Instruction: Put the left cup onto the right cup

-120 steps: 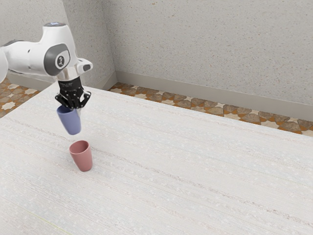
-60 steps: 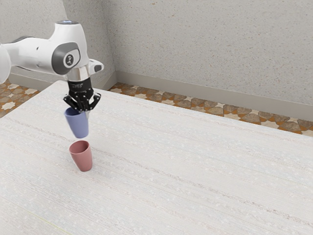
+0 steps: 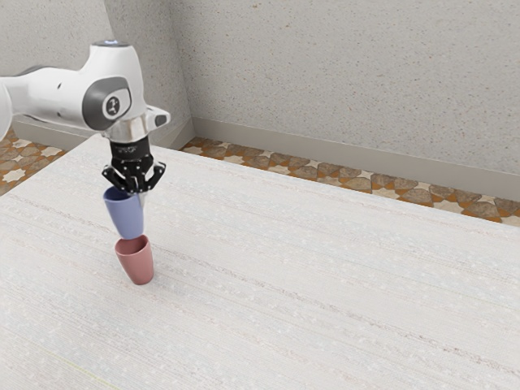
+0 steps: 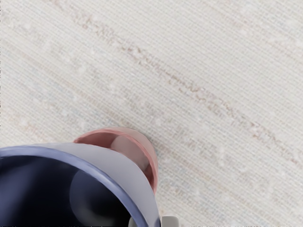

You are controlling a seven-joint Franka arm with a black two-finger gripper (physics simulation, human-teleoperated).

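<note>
On the surface (image 3: 325, 268), at the exterior view's left, I am gripping the blue cup (image 3: 123, 214) by its rim in the end effector (image 3: 134, 188), tilted just above the pink cup (image 3: 135, 258). Stacking is proceeding; I am judging the next move needs centring, lowering, then releasing.

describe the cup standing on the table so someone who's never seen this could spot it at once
Start at the wide pale table and find the black gripper toward the exterior view's left. Right below it the pink cup stands upright on the tabletop. It is the lower of the two cups: the blue cup hangs in the gripper just over its mouth, while the pink one rests on the table.
</note>
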